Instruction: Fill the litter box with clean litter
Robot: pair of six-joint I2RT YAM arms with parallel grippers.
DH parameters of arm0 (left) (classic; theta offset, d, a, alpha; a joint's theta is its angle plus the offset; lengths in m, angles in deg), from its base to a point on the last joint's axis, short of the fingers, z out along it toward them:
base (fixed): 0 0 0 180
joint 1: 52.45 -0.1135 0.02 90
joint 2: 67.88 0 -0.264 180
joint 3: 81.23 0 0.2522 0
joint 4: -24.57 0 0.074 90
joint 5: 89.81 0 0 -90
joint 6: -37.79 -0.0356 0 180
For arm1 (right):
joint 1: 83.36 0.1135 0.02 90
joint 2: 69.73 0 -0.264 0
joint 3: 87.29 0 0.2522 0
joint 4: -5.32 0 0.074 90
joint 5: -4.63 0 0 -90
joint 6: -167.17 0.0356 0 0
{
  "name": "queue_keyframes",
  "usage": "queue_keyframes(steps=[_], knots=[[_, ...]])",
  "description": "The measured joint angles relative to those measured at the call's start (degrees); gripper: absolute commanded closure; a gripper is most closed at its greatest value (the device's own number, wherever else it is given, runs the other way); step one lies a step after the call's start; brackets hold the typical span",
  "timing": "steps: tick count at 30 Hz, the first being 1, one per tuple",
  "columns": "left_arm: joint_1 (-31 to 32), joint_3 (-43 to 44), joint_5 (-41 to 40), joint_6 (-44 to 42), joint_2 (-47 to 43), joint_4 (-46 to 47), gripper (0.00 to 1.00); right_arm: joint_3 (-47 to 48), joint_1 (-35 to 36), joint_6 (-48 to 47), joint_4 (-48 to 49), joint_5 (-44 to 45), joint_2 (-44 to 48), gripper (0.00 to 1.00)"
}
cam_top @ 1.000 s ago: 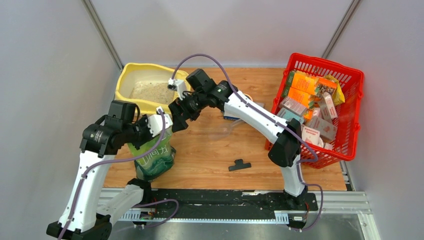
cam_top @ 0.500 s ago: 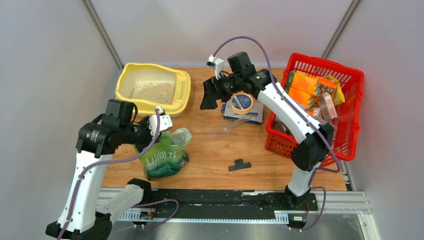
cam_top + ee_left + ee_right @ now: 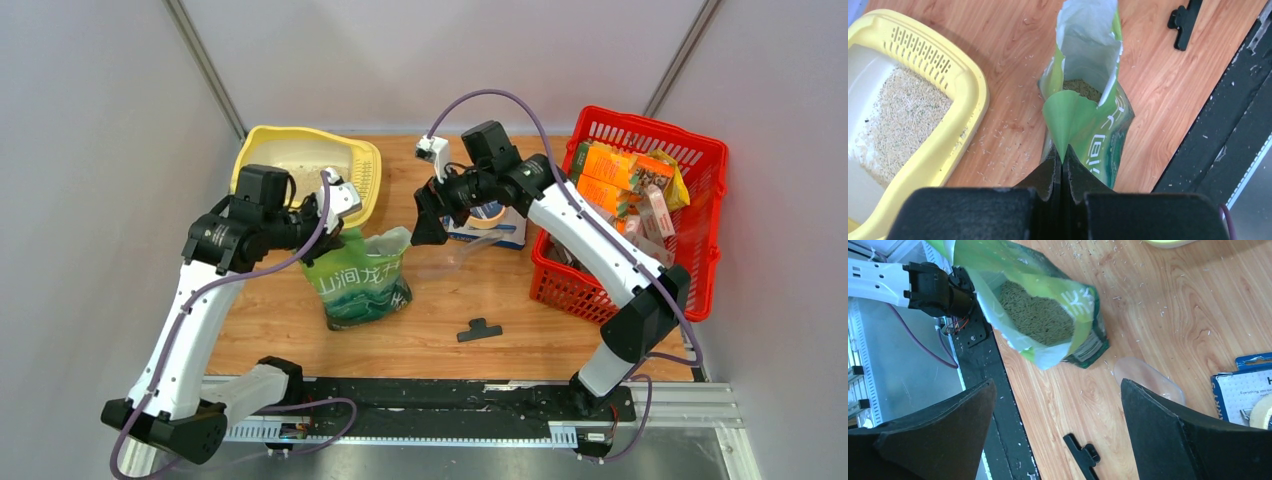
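The pale yellow litter box [image 3: 368, 172] stands at the back left and holds a layer of beige litter [image 3: 898, 120]; its rim also shows in the left wrist view [image 3: 955, 75]. The green litter pouch [image 3: 358, 282] stands open and upright on the table, granules visible inside [image 3: 1035, 315]. My left gripper [image 3: 1062, 150] is shut on the pouch's top edge [image 3: 1068, 115]. My right gripper [image 3: 425, 222] is open and empty, just right of the pouch's mouth.
A red lattice basket [image 3: 700, 200] with orange and pink cartons stands at the right. A roll of tape [image 3: 490, 212] lies on a blue-white pack behind my right arm. A black clip [image 3: 479, 329] and a clear plastic scoop [image 3: 1147, 377] lie on the wood. Spilled granules dot the table.
My left gripper has carried the pouch to the right and back, beside the litter box. My right gripper left the pouch's mouth and swung right.
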Motion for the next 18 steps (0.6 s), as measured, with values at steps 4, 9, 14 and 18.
queue_keyframes(steps=[4, 9, 14, 18], knots=[[0.9, 0.0, 0.1, 2.7, 1.6, 3.1, 1.00, -1.5, 0.0, -1.2, -0.5, -0.8, 0.0, 0.02], [1.3, -0.7, 0.0, 3.8, 3.2, 6.6, 0.98, -4.0, -0.3, -5.4, -1.3, -3.4, 0.1, 0.02], [1.4, -3.2, 1.3, 5.3, 3.0, 11.8, 0.65, -13.8, -0.7, -10.2, 3.4, -5.0, 3.1, 0.00], [1.4, -2.7, 2.2, 6.9, 1.5, 17.1, 0.52, -20.2, -1.0, -11.6, 7.8, -4.8, 5.7, 0.01]])
